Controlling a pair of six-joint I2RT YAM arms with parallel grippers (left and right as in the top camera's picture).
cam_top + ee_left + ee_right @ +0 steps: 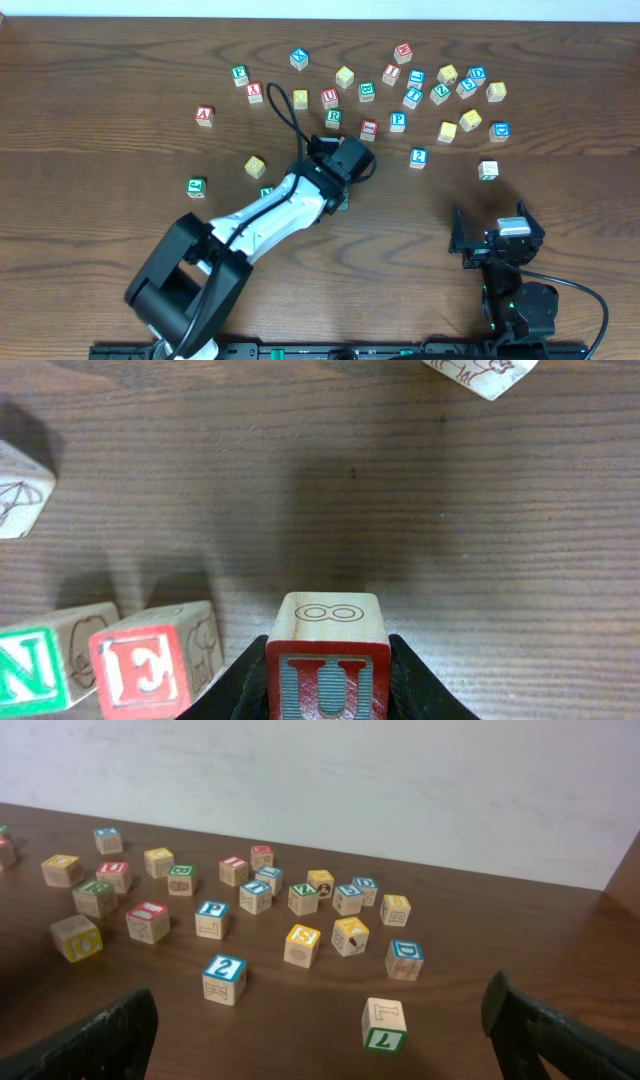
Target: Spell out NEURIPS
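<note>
At the centre of the table (100,60), your left gripper (328,685) is clenched on the red U cube (329,622), a finger against each side. Whether the cube touches the wood, you cannot tell. Toward the left of the wrist view, the red E cube (140,668) and green N cube (25,672) stand side by side, with E nearer the U and a gap between E and U. The blue P cube (398,121) sits among the scattered cubes farther back. Your right gripper (322,1038) is spread wide and holds nothing.
</note>
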